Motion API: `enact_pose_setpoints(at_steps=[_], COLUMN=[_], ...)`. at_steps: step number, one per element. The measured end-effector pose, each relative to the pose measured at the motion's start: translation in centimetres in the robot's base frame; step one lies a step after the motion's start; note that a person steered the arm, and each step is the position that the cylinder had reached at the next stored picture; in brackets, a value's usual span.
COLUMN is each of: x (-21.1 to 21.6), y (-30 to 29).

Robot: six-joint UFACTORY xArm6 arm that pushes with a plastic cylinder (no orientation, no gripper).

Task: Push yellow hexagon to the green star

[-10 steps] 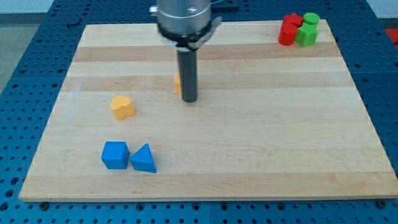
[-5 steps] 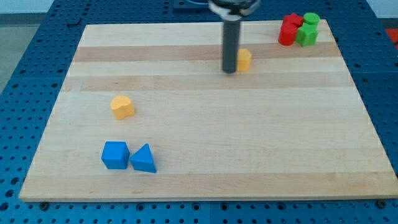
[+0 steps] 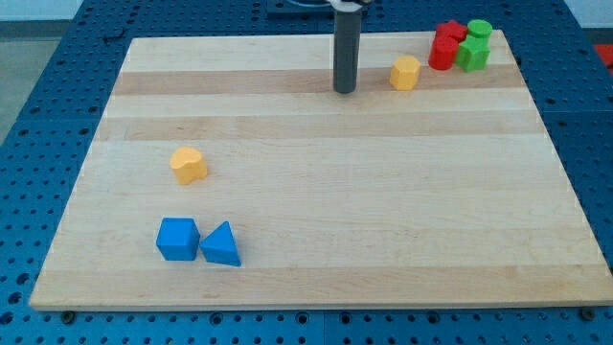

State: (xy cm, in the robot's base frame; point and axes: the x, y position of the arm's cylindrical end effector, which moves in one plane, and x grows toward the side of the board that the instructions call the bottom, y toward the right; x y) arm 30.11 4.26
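You see a pale wooden board [image 3: 316,192] with lengthwise grain stripes, resting on a blue pegboard bench [image 3: 38,144] dotted with holes. The rod has no fingers to open or close; my tip [image 3: 345,90] rests on the board, to the view's left of the hexagon and apart from it. The yellow hexagon [image 3: 405,73] is a small, squat, flat-topped block, near the red and green cluster at the board's top right corner but not touching it. There, the green star [image 3: 472,53] sits beside two red blocks [image 3: 444,47] and a green cylinder [image 3: 479,29]. Well down-left of the hexagon lie a yellow heart [image 3: 189,165], a blue cube [image 3: 178,238] and a blue triangle [image 3: 221,244].
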Motion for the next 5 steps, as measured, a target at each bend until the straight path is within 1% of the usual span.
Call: enact_pose_setpoints(at_steps=[1, 5], x=[-1.7, -1.7], y=[3.2, 14.2])
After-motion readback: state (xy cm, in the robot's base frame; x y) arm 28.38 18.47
